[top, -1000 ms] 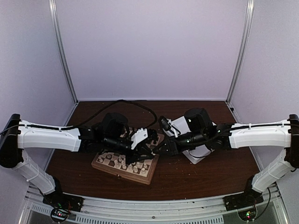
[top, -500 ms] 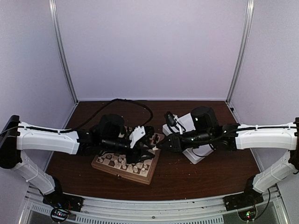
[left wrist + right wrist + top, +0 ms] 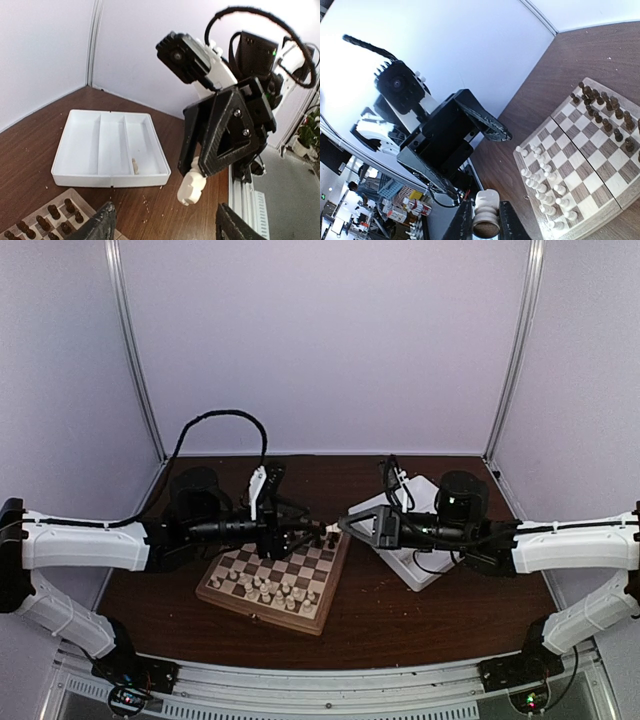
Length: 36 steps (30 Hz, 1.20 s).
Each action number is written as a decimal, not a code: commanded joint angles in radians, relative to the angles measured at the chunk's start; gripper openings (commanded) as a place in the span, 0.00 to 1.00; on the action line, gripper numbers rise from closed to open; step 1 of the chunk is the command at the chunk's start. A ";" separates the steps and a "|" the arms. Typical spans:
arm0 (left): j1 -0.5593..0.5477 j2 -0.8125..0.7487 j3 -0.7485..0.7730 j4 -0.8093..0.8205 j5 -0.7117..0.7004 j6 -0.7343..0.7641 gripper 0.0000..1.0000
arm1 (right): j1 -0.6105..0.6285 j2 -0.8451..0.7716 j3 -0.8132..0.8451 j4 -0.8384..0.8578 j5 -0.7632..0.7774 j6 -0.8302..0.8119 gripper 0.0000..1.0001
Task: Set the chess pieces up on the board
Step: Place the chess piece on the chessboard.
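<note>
Both arms have drawn back from mid-frame over the past second, uncovering most of the board [image 3: 295, 565], and the left gripper [image 3: 165, 220] has released, its jaws spread wide with nothing between them. It hangs above the board's far edge, left of centre in the overhead view. The board sits at lower centre on the brown desk [image 3: 420, 615], with cream chess pieces [image 3: 272, 590] clustered on its near rows and dark pieces [image 3: 602, 112] lined along its far side. Just above the board's far right corner, the right gripper [image 3: 486, 222] points left toward the other arm, clenched on a single cream piece [image 3: 486, 207]. Right of centre, the white tray [image 3: 75, 150] lies on the desk, partly hidden overhead by the right arm. One small cream piece [image 3: 134, 165] rests inside it beside a divider.
</note>
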<state>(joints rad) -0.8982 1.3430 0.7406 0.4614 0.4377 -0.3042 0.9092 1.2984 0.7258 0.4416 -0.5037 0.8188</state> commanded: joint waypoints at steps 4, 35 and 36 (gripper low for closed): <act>0.015 -0.065 -0.013 0.296 0.067 -0.023 0.70 | -0.002 -0.018 0.081 0.115 0.075 0.210 0.10; 0.047 0.032 0.079 0.510 0.280 0.263 0.65 | 0.056 0.033 0.188 0.203 -0.009 0.473 0.11; 0.047 0.032 0.079 0.510 0.279 0.263 0.64 | 0.056 0.036 0.190 0.207 -0.011 0.477 0.11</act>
<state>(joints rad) -0.8574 1.3685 0.8024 0.8944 0.6849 -0.0463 0.9581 1.3209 0.9047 0.5854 -0.4973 1.2716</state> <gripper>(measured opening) 0.651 0.173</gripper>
